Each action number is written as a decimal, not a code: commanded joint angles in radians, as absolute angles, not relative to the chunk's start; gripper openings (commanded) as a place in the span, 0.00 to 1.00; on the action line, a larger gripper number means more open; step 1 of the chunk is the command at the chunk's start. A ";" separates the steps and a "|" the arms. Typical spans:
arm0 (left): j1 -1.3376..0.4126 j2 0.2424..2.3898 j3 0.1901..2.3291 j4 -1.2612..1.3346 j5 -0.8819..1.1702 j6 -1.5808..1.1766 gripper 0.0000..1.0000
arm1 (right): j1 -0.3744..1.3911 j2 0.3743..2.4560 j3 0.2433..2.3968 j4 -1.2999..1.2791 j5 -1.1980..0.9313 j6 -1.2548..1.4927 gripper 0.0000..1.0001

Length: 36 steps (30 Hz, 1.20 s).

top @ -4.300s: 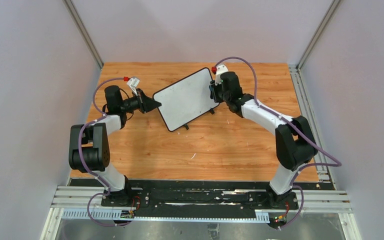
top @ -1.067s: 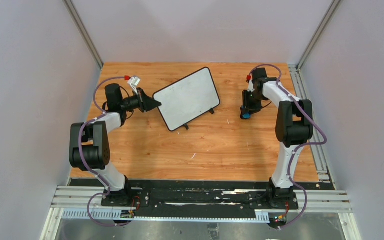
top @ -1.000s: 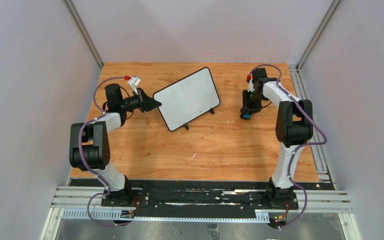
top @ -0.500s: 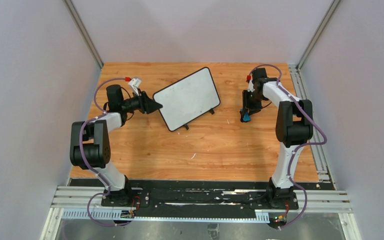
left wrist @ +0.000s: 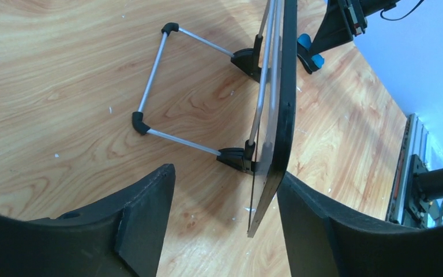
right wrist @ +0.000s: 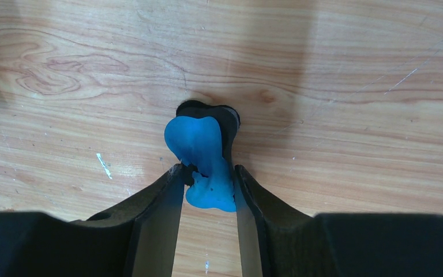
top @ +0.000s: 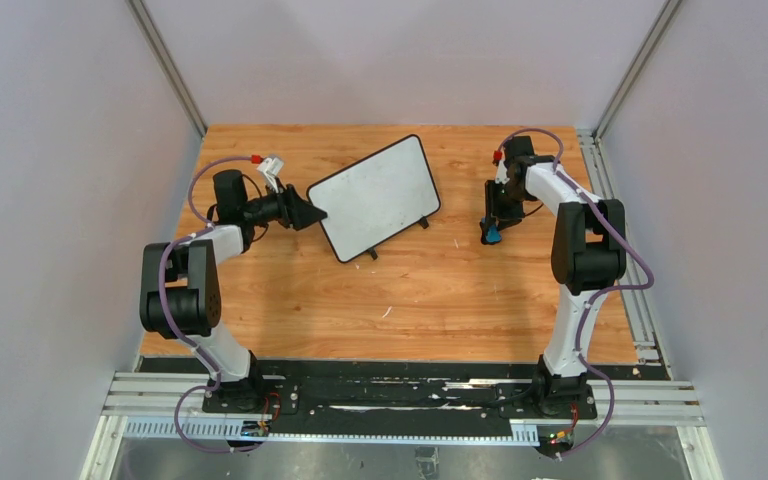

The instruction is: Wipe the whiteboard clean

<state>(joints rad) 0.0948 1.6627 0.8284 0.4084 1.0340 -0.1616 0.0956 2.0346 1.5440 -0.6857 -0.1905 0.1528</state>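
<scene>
Whiteboard: the small rectangular whiteboard [top: 375, 197] with a thin black rounded-corner frame was found standing on the far half of the orange-brown wooden table [top: 410, 300], roughly midway between the two arms, with its long side at a slant to the table edges. Its face was seen as plain white in the top view; no marks could be made out there. In the left wrist view it was seen edge-on, propped on a thin grey metal wire stand [left wrist: 150, 75] with black corner caps, and two small black feet [left wrist: 233, 158] were rested on the wood

Left gripper [left wrist: 225, 176]: the jaws were recorded as parted, with nothing clamped. The left short edge of the board's frame was placed between the two black fingers [left wrist: 141, 219], close against the one on the right of that view (contact could not be settled), and a clear gap of bare wood was left toward the other

Right gripper [right wrist: 209, 170]: it was held well apart from the board, toward the right side of the table, and pointed downward. Its fingers were closed on a small blue-and-black eraser block [right wrist: 199, 144], pinched by its near end. The black-backed far end was seen down at the table surface; whether it was touching could not be told
</scene>
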 commanded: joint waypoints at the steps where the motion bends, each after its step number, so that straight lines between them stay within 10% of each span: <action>1: 0.094 1.640 0.825 0.407 1.065 -0.148 0.76 | 0.098 2.029 1.553 -0.706 -0.177 0.149 0.38; 17: 0.109 1.487 0.788 0.286 1.023 -0.059 0.81 | 0.102 1.991 1.540 -0.709 -0.139 0.140 0.37; 36: 0.144 1.212 0.646 0.144 0.459 0.090 0.98 | 0.223 1.778 1.357 -0.519 0.033 0.124 0.37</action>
